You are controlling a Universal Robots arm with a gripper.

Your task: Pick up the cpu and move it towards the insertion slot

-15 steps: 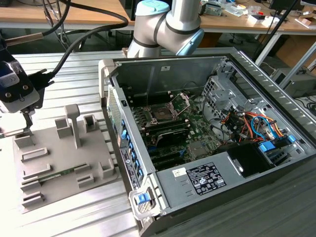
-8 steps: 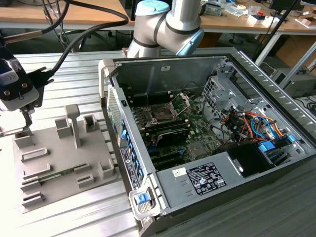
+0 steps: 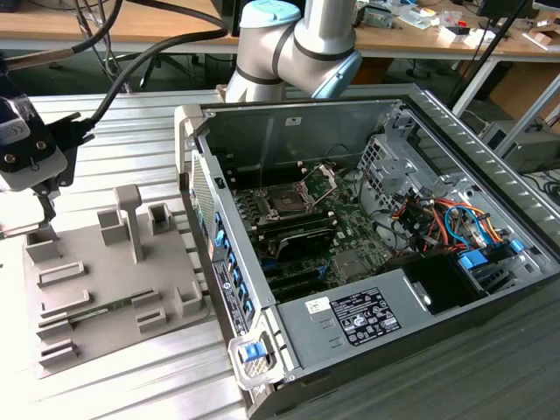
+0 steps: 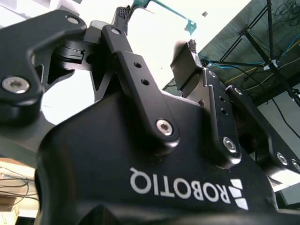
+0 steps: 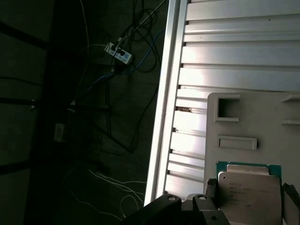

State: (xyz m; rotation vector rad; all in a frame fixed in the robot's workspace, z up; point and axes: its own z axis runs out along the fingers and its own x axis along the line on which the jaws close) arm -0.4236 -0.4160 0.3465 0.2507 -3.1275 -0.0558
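In the first wrist view the cpu [image 5: 248,193], a flat silvery square on a green board, lies between my gripper's [image 5: 250,187] two black fingertips [image 5: 211,188], which press on opposite edges. It is over the grey fixture plate [image 5: 243,122], lifted clear of it. The second wrist view shows the gripper [image 4: 157,33] from behind, with a teal edge of the cpu [image 4: 161,6] spanning the tips. In the exterior view the gripper [image 3: 42,214] hangs at the far left. The insertion slot [image 3: 284,204] is inside the computer case, its silver bracket [image 3: 322,179] hinged up.
The grey fixture plate [image 3: 105,271] carries upright posts [image 3: 131,219]. The case's tall side wall [image 3: 203,184] stands between the plate and the motherboard. The slatted table's edge [image 5: 161,117] runs beside the plate, with floor cables beyond. Drive cages and wiring [image 3: 437,219] fill the case's right half.
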